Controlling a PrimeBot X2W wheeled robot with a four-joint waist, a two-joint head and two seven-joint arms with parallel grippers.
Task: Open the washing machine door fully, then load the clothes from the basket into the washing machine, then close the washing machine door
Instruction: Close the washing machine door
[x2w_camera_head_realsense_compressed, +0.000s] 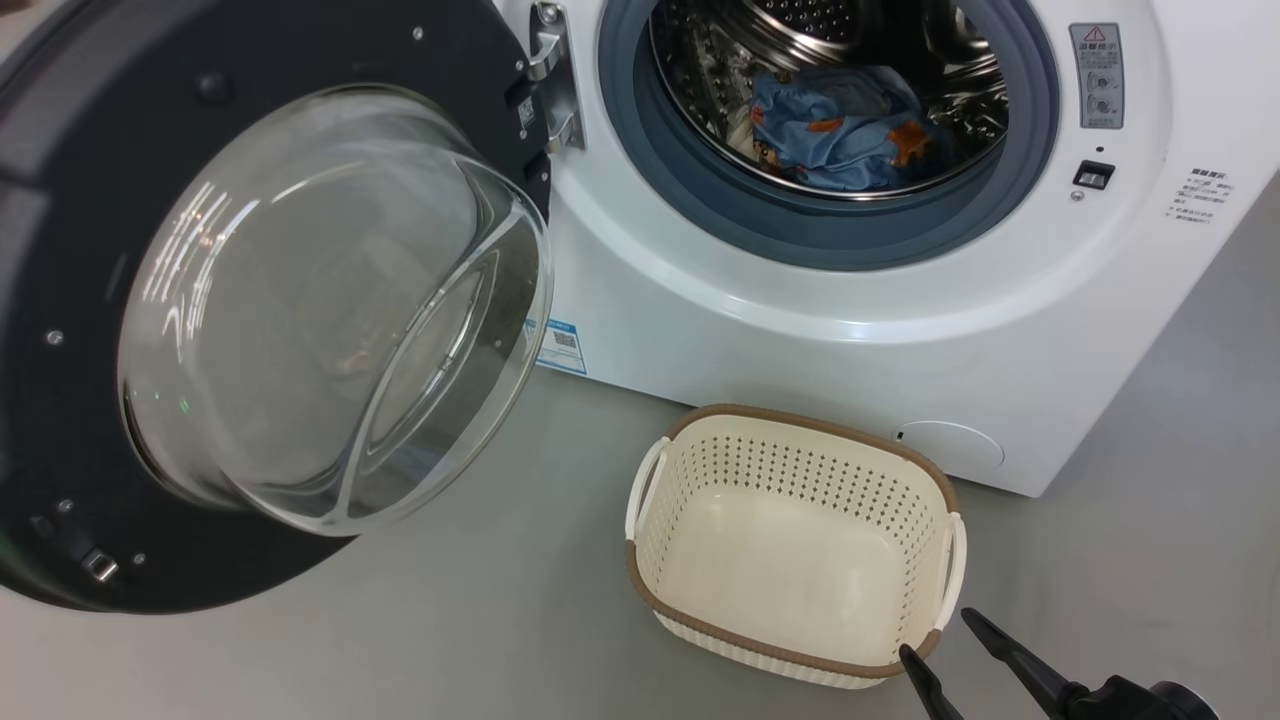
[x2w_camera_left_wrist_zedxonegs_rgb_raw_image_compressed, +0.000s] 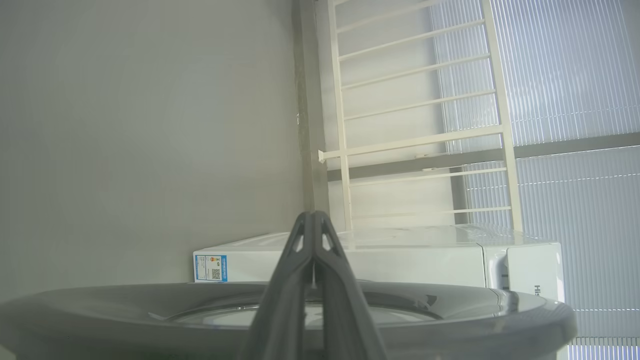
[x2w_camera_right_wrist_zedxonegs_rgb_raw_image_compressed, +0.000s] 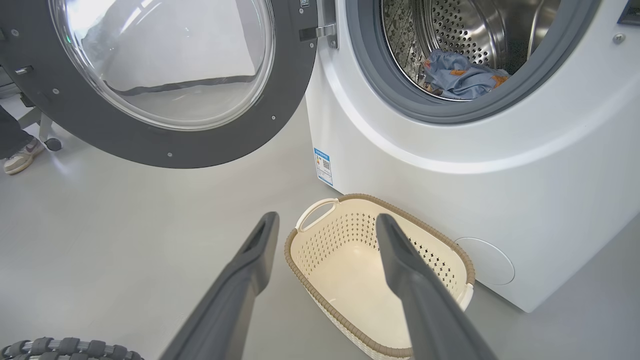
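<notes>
Left gripper (x2w_camera_left_wrist_zedxonegs_rgb_raw_image_compressed: 312, 220): my fingers pressed together, beside the door (x2w_camera_head_realsense_compressed: 60, 250). Right gripper (x2w_camera_right_wrist_zedxonegs_rgb_raw_image_compressed: 326, 219): spread, empty, over the basket (x2w_camera_head_realsense_compressed: 790, 418). Clothes (x2w_camera_head_realsense_compressed: 840, 125) lie in the drum (x2w_camera_head_realsense_compressed: 720, 80). The door stands wide. I judge it heavy, rigid and glossy, best pushed at the rim opposite the hinge (x2w_camera_head_realsense_compressed: 550, 90). Washer (x2w_camera_left_wrist_zedxonegs_rgb_raw_image_compressed: 425, 265) lettering reads "His"; blue label (x2w_camera_head_realsense_compressed: 562, 345) illegible.

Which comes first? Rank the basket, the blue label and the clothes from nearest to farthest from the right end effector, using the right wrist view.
1. The basket, on the floor just beyond the right end effector's tips.
2. The blue label, low on the washing machine's front.
3. The clothes, inside the drum, upper right.
</notes>
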